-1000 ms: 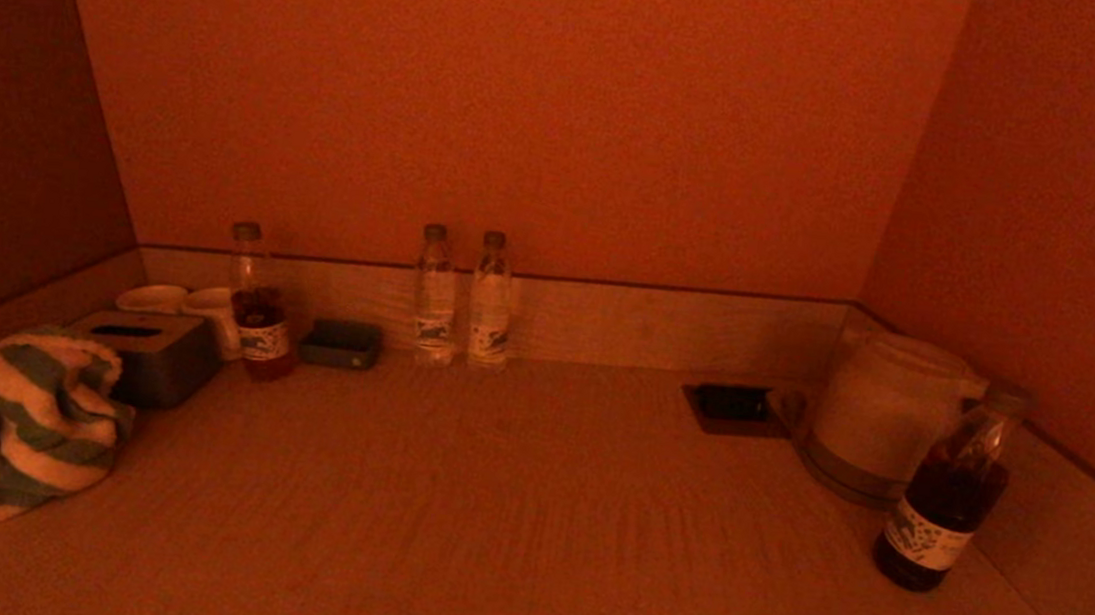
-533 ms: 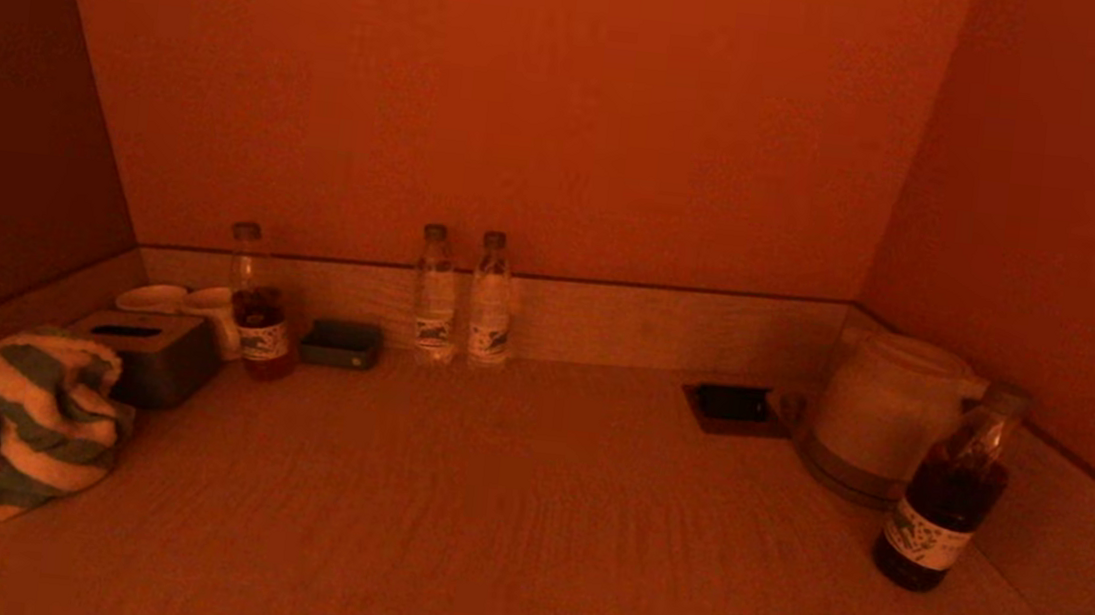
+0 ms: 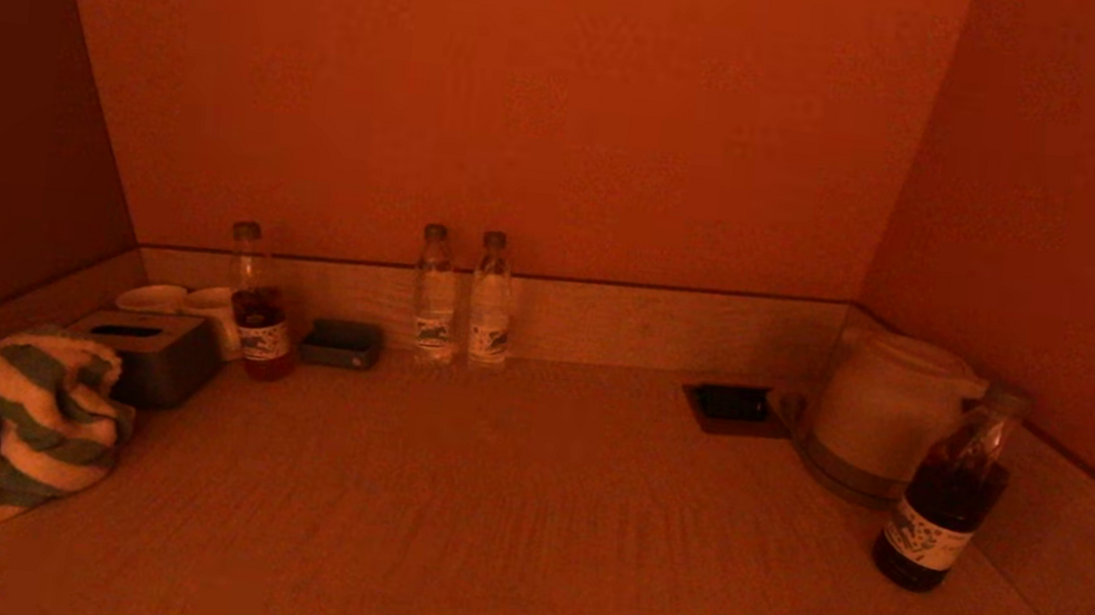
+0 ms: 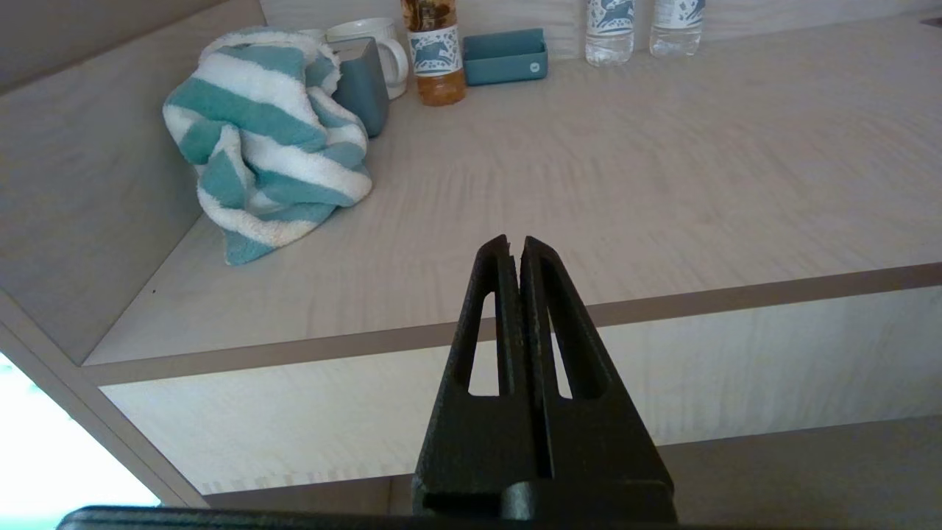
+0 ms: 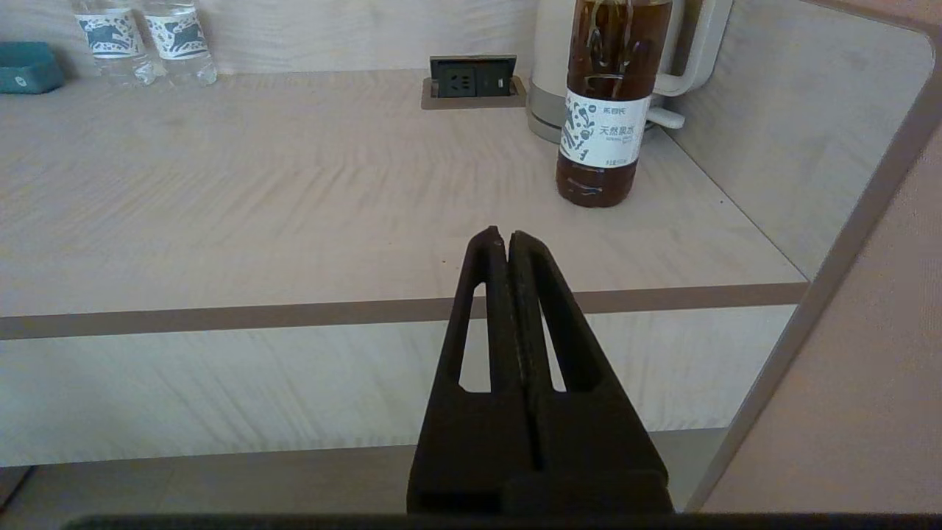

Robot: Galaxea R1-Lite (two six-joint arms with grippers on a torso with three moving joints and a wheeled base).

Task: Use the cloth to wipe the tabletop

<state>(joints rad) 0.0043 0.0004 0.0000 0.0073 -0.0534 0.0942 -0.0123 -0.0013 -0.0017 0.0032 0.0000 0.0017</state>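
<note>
The striped cloth (image 3: 24, 423) lies bunched in the surface's (image 3: 528, 507) front left corner, against the left wall and touching a grey tissue box (image 3: 151, 355) behind it. The left gripper (image 4: 514, 246) hangs off the front edge, outside and above the level of the surface, well apart from the cloth, its fingers (image 4: 494, 294) pressed together and holding nothing. The right gripper (image 5: 499, 239) sits likewise before the front edge toward the right, fingers clenched and empty, near a dark tea bottle (image 5: 607, 103) by the right edge.

No visible change since earlier.
</note>
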